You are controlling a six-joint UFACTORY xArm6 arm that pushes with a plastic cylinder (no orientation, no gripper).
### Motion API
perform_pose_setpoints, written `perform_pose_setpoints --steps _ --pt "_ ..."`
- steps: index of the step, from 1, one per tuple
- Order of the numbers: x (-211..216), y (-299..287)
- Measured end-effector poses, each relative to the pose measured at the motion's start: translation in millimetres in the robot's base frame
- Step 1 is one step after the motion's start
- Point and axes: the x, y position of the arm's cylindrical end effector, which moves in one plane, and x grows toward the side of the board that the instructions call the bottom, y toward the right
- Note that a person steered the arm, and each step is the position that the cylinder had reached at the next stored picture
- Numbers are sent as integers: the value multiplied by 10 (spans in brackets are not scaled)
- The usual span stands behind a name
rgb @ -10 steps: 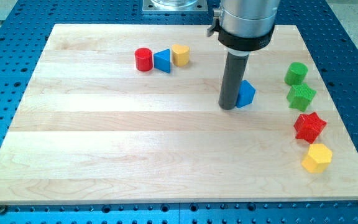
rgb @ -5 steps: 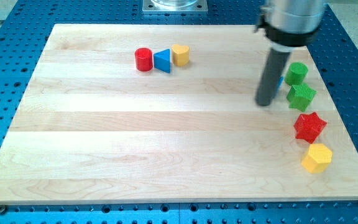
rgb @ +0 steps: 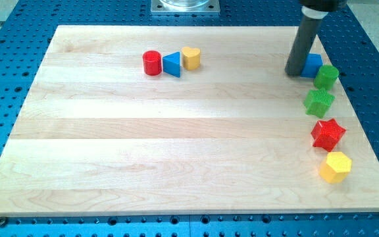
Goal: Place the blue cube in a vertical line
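Blue cube (rgb: 312,64) sits near the table's (rgb: 176,158) top right, touching the rod's tip (rgb: 295,72) on its left and just above the green cylinder (rgb: 326,76), which heads a column of green, red and yellow blocks. It looks light, hard and slippery (no pincer here, so nothing grips); push squarely on a flat face.

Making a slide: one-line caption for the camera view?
My tip presses the blue cube from the view's left, atop a column of green, green, red, yellow blocks.

Bright even overhead light, soft short shadows, sharp focus, no glare.
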Motion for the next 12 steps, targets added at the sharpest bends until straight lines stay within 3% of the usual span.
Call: perform_pose_setpoints --steps 1,3,4,5,6,7,9,10,11,12 --pt "-341 109" --pt "-196 1180" --pt "29 1089" --pt "-20 584" --pt "16 472" --pt "125 1093" --pt "244 448" --pt "258 731" --pt "-480 728" --pt "-960 173"
